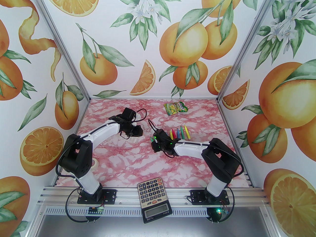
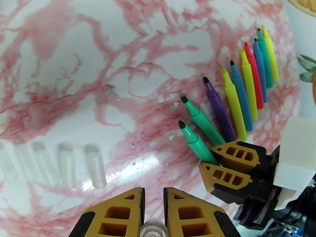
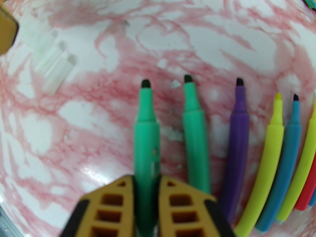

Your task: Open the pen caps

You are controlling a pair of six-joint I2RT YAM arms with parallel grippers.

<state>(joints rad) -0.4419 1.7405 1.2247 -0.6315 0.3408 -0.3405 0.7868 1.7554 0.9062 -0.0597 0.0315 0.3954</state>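
Currently the task stands at its closing stage, by my reading. The right claw (image 3: 147, 181) is clamped on the barrel of a green pen (image 3: 146, 122), whose dark chisel tip is bare. The left claw (image 2: 153, 192) is closed, with what appears to be a clear cap (image 2: 153, 227) pinched low between its fingers. The contact sits at the frame edge, so I treat that grip as likely, not certain. The loose caps (image 2: 95, 167) lie in a row on the surface (image 2: 74, 58), well apart from the pens. The other pens (image 2: 237, 102) lie fanned beside the held one, and every visible tip is exposed.

Next move, as I judge it:
1. Lower the left claw beside the row and release the cap on its side.
2. Lay the green pen next to the second green pen (image 3: 195, 132) and release it.

Handling notes:
- Caps: smooth, translucent plastic cylinders with one rounded end. They are likely to roll and are hard to pick out against the pale marbling.
- Pens: slim, round, matte barrels that step down at a shoulder to a felt tip. A bare tip may mark the surface.
- Surface: glossy pink-and-white marble print.
- Claw fingers: mustard lattice with black edging.
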